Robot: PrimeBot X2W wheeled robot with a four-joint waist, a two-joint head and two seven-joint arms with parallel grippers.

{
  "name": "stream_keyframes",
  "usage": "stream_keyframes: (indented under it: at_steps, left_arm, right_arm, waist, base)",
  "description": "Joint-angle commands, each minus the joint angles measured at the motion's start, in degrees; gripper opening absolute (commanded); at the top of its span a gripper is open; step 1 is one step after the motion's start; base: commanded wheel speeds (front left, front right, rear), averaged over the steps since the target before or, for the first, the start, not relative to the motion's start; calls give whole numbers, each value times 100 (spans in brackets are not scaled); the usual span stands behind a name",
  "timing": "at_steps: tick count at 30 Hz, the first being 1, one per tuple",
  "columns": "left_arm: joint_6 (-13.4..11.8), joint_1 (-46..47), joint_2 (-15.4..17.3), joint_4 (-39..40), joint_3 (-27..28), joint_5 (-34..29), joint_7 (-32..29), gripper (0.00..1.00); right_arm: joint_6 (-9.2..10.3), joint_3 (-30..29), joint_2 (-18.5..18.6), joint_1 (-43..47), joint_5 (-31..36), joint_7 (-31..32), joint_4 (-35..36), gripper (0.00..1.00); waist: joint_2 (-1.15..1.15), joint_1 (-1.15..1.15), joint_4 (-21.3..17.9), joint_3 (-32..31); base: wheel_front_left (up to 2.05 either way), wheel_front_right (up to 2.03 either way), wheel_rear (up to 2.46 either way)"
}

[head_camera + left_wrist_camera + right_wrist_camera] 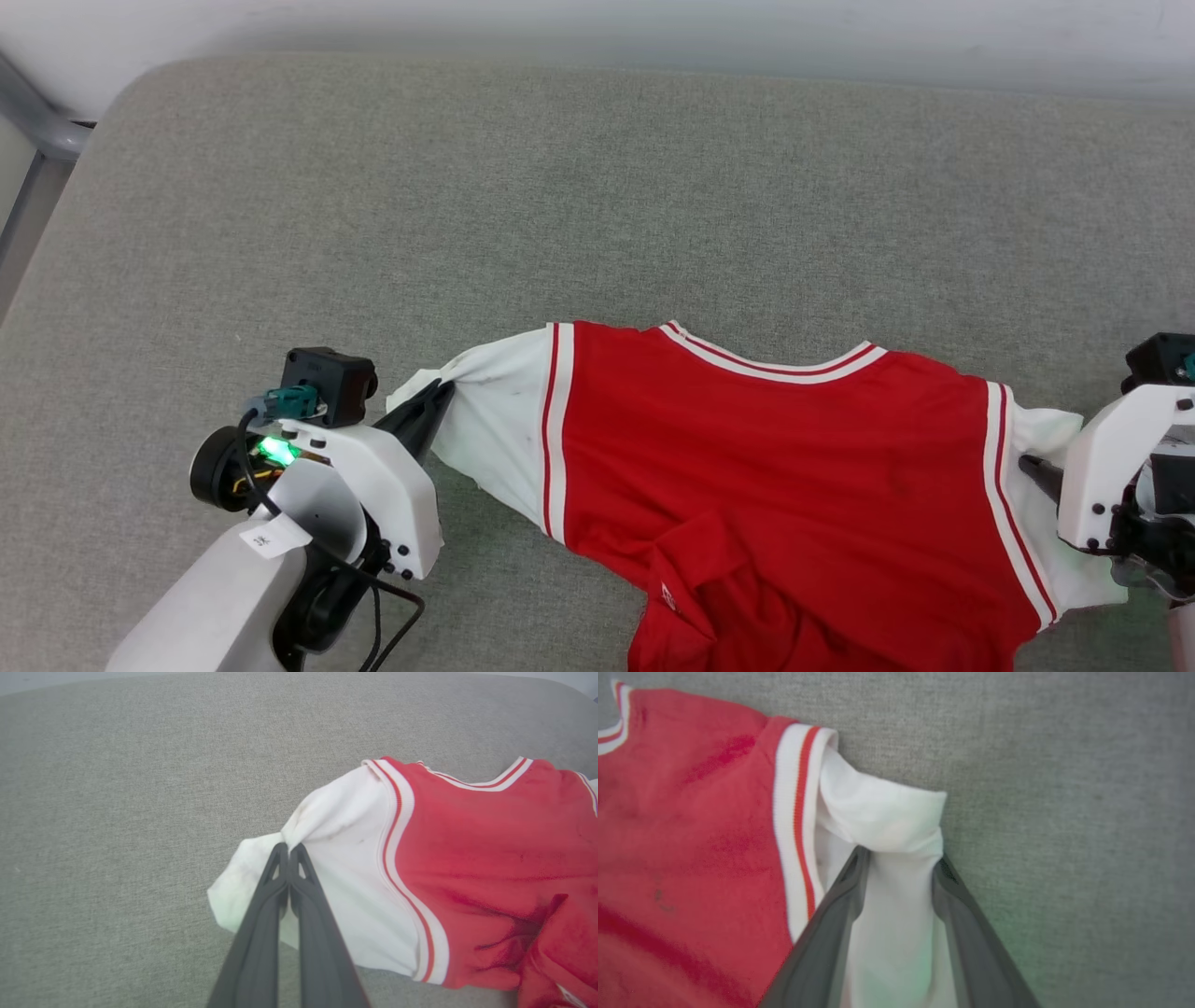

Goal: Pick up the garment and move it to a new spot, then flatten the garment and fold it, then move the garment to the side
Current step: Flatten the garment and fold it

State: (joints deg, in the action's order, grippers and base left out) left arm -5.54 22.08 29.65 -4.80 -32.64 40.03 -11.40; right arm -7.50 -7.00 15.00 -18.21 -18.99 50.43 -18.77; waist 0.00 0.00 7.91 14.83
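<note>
Left wrist view showed the left gripper pinched shut on the garment at one sleeve. The right gripper held its fingers apart astride the other sleeve; full closure was advisable before stretching.

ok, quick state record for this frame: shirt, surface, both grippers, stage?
shirt: red, white sleeves, spread sideways, collar away from the robot, lower part rumpled
surface: grey pad
left gripper: shut, pinching the left sleeve
right gripper: jaws apart, straddling the bunched right sleeve, no pinch seen
stage: arms at both sleeves; shirt not flat, not folded
</note>
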Motion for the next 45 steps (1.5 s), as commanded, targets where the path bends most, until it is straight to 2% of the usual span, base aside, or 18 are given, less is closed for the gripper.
stream_keyframes:
  at_steps: [1, 13, 23, 31, 39, 40, 45]
  left_arm:
    - [5, 60, -2, -21, 30, 9, 9, 0]
    - [-89, 545, 171, -188, 433, 185, -5, 0]
    - [-62, 1741, 41, -689, 1128, 422, 454, 0]
    - [205, 3383, -130, -1623, 1301, 202, 972, 0]
    - [512, 5065, 43, -2623, 1451, -105, 1541, 0]
    - [672, 5621, 129, -2909, 1446, -231, 1718, 0]
    - [891, 6314, 202, -3430, 1412, -347, 1970, 0]
  right_arm:
    - [2, 117, -170, 122, 65, 90, -174, 0]
    - [3, 90, 57, -682, 257, -408, 840, 0]
    - [6, 32, 174, -1864, 584, -861, 867, 0]
    - [7, 18, 333, -3431, 1040, -1387, 584, 0]
    - [8, 155, 169, -5250, 1520, -2250, 30, 0]
    - [8, 217, 76, -5852, 1719, -2590, -250, 0]
    - [8, 257, -127, -6583, 1941, -3001, -773, 0]
  waist:
    - [0, 0, -8, -19]
    - [0, 0, -191, -292]
    - [0, 0, -305, -240]
    - [0, 0, -345, 85]
    - [0, 0, -598, 505]
    - [0, 0, -690, 724]
    - [0, 0, -775, 1074]
  base:
    - [0, 0, 0]
    - [0, 0, 0]
    - [0, 0, 0]
    - [0, 0, 0]
    - [0, 0, 0]
    - [0, 0, 0]
    - [0, 0, 0]
